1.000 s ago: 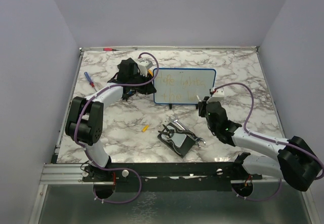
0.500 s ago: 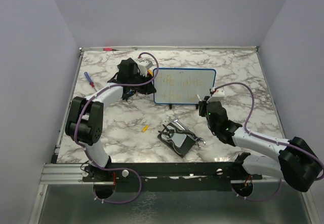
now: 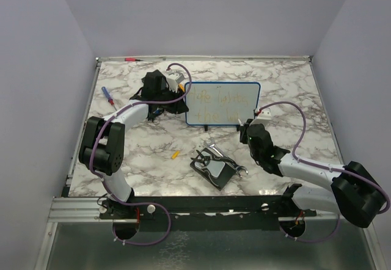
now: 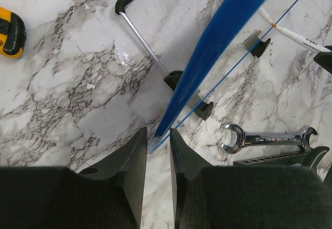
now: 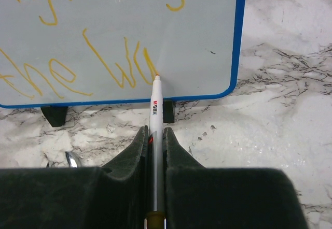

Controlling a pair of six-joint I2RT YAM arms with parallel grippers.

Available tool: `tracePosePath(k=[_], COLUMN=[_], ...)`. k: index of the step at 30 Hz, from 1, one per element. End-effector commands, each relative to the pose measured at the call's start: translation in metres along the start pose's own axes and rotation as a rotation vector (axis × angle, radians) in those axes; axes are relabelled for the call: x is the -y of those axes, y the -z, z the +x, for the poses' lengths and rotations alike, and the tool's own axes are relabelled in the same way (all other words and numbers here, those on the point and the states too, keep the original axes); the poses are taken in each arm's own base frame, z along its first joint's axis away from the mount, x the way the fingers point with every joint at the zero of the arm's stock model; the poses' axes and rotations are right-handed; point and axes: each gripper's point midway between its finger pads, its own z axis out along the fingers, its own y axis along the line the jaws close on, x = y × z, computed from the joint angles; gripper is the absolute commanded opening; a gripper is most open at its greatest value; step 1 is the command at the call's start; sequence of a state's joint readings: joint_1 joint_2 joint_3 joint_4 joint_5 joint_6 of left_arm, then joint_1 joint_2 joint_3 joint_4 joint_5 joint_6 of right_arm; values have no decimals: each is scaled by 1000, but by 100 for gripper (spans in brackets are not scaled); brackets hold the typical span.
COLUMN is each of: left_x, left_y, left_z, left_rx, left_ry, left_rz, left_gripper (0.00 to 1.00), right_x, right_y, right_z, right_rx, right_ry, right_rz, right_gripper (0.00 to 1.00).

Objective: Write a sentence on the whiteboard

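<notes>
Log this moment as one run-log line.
left claw: shut on whiteboard rim | right claw: shut on marker | marker tip: on whiteboard, lower right, at last stroke | sentence: two orange-yellow lines

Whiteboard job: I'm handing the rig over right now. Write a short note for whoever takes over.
Left claw: shut on the whiteboard, pinching its blue rim at the left edge and holding it.
Right claw: shut on the marker, whose tip touches the board near its lower right corner.
Done: the sentence stands in two orange-yellow lines, and the second runs up to the marker tip.
Left: probably finish the current letter, then lift the marker. Whether more words are due cannot be told.
</notes>
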State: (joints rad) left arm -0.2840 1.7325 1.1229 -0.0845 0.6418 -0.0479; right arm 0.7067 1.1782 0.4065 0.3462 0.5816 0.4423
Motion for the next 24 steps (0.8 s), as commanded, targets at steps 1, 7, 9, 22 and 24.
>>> tracePosePath(k=[1,7,9,22,24], left_x=[3,3,3,3,2], left_y=[4,3,3,4,3], left_z=[-13,-13,-13,-13,-13], left_rx=[33,32,32,33,32], left_ry=[-39,-38,-38,-39,-38], left_rz=[-10,-9,-10,-10,-10], left_gripper=[25,25,25,25,25], right_x=[16,23,25,15,15], right_y=[-1,-1,-1,16,18], right_z=[15,14,10,-35,-40], right_rx=[-32,-27,-19,111,124], right_ry=[0,0,1,-39,-34], right_rz=[70,113,129,47,44], right_gripper=[0,0,0,0,0])
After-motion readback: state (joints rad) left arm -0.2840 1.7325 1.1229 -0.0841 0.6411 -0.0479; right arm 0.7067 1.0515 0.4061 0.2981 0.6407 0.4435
